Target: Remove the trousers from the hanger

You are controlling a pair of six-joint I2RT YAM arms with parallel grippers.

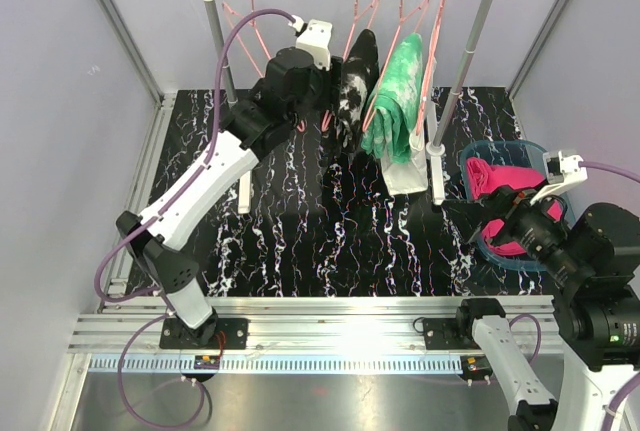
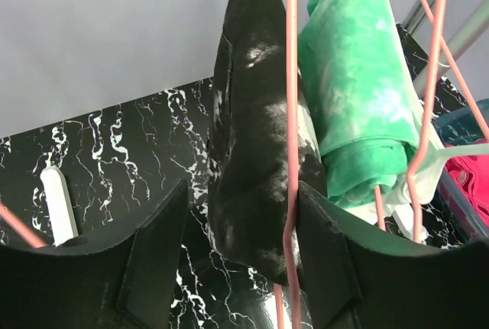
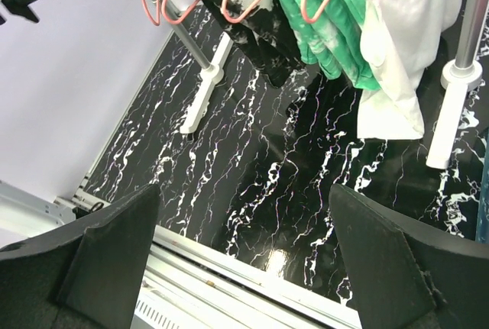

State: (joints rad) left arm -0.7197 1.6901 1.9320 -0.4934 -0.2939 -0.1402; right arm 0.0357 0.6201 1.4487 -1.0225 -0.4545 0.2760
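My left jaws stand spread around the black marbled trousers [image 2: 252,153], not yet pinching; their length hangs straight down. My right jaws gape empty, farther right.

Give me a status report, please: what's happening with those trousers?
Left fingers astride black trousers, not clamped. Right fingers open, empty. Green trousers hanging alongside; magenta pair in bin. Hanger wire between left fingers.

The left arm [image 1: 200,191] stretches from its base toward one o'clock, its left gripper [image 2: 241,191] with jaws partly apart. The right arm [image 1: 600,281] sits folded at four o'clock, its right gripper [image 3: 243,191] spread wide.
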